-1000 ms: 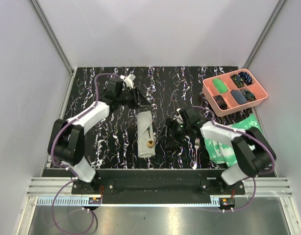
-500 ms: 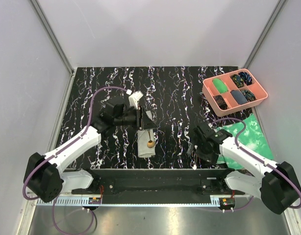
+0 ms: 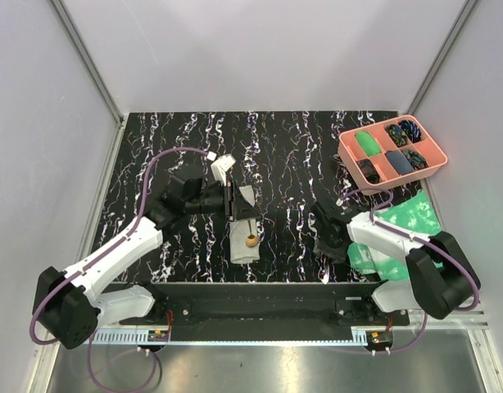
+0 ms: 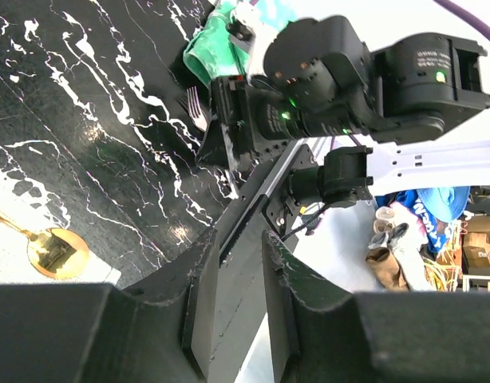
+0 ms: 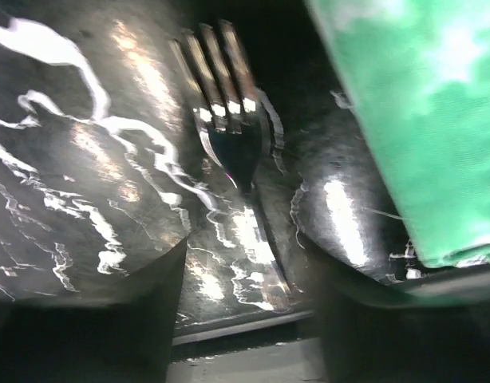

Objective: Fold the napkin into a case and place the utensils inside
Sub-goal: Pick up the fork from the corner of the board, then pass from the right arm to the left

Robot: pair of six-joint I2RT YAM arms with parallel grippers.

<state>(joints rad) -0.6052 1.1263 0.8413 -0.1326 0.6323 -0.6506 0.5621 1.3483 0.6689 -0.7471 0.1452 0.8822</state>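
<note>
From where I stand, the folding looks finished and the loading has begun. The napkin (image 3: 243, 241) lies as a narrow grey strip toward 7 o'clock on the surface (image 3: 292, 147). A gold spoon (image 3: 251, 240) lies on or in it, bowl pointing to 6 o'clock.

The left end effector (image 3: 233, 199) hovers well above the strip's 12 o'clock end, clear of the cloth. Its jaws are a narrow way apart, and its own camera shows nothing between them. I'd guess the arm is waiting there.

Well apart, at 3 o'clock from the napkin, the right end effector (image 3: 328, 237) hangs low over the fork (image 5: 233, 152). Its jaws are wide and empty, one finger on either side of the fork's neck. The fork lies flat on the surface, just beside the edge of the green mottled sheet (image 5: 405, 120).

So the step in hand is picking up the fork. The next move calls for closing squarely on that thin neck, with the fingers right down at the hard surface. The fork then has to travel toward 9 o'clock and slide into the folded napkin beside the spoon without dragging the cloth.
</note>
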